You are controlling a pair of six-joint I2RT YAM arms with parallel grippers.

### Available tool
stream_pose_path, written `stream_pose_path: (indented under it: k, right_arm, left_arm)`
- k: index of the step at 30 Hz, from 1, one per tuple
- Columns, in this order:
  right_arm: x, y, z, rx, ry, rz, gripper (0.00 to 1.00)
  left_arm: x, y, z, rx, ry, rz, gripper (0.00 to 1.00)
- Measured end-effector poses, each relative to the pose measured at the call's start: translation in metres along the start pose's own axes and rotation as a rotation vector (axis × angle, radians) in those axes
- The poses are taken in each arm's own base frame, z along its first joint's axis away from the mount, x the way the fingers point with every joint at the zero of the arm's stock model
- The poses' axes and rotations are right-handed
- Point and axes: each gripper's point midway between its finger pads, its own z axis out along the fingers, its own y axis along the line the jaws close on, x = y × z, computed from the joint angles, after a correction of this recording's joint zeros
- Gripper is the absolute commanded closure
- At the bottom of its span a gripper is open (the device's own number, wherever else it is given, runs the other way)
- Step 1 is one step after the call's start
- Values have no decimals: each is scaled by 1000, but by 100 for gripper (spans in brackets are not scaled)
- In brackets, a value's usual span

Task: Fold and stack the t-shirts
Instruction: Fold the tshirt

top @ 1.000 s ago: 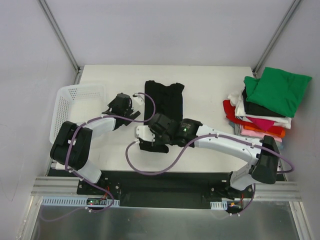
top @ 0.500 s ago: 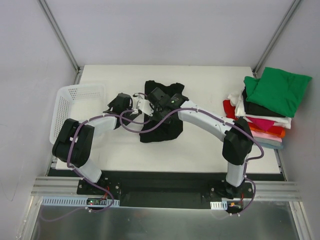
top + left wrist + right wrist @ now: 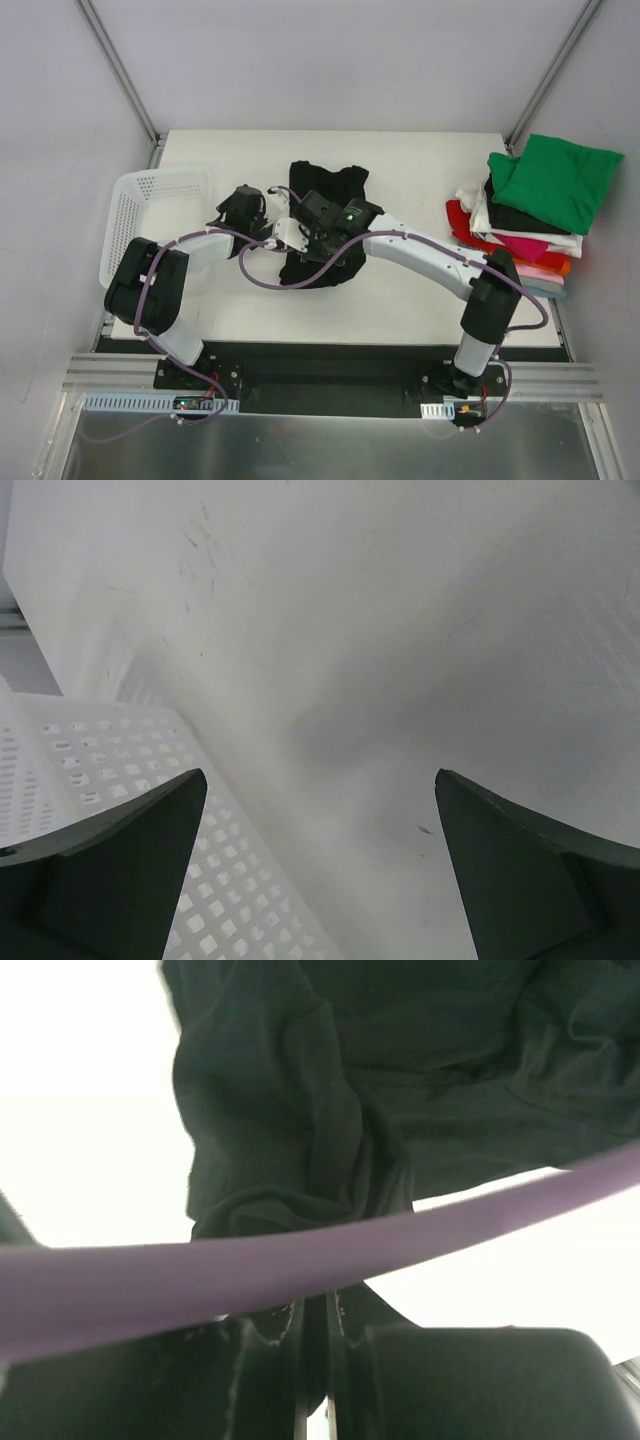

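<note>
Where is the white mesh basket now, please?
In the top view, the basket sits at the table's left edge, beside the left arm, left of the black t-shirt.

The t-shirt point(image 3: 332, 190) at the table's centre was plain black; the stack's top shirt point(image 3: 556, 180) green; the perforated basket point(image 3: 125, 225) white.

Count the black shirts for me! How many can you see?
2. The crumpled black shirt lies in the middle, pinched in the right arm's fingers. The folded black shirt sits under the green shirt in the stack at the right edge. More may hide inside.
</note>
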Motion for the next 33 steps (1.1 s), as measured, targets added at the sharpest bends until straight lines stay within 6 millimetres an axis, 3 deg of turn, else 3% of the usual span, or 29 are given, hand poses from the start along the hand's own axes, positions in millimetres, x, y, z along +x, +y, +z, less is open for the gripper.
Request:
stream_pose_path:
  k: [5, 8, 15, 33]
  right_arm:
    - [2, 18, -31, 16, -48, 5, 99]
    - [2, 27, -38, 18, -61, 21, 99]
    - [5, 52, -28, -26, -47, 49, 99]
    - [-2, 92, -21, -89, -52, 81, 99]
  left_arm:
    - [-6, 0, 0, -2, -19, 27, 1]
    - [-11, 0, 0, -4, -35, 42, 1]
    - [-14, -5, 1, 6, -41, 75, 1]
    - [-21, -15, 2, 40, -67, 137, 1]
